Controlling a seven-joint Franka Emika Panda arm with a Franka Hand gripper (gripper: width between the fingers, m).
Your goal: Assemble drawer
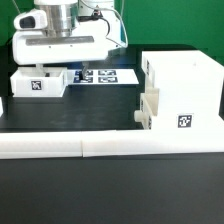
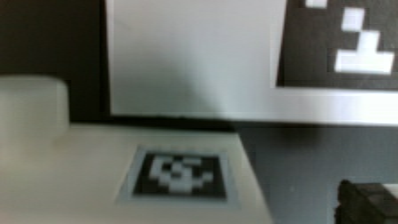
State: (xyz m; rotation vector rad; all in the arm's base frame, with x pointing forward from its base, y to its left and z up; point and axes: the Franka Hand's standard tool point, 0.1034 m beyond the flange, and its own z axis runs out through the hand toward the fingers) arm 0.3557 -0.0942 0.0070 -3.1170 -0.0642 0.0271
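One small white tray (image 1: 40,84) with a square tag lies at the exterior view's left. My gripper (image 1: 46,66) hangs right at it, low and close. In the blurred wrist view the tray's tagged face (image 2: 182,172) fills the lower part, between my gripper's (image 2: 199,208) jaws. Only one dark fingertip (image 2: 368,198) shows, far out at the edge, so the jaws stand wide apart. The large boxy housing (image 1: 185,85) stands at the exterior view's right, with a second small tray (image 1: 147,108) against its open side.
The marker board (image 1: 105,75) lies beside the tray and also shows in the wrist view (image 2: 196,60). A long low white border rail (image 1: 110,147) runs along the front of the black table.
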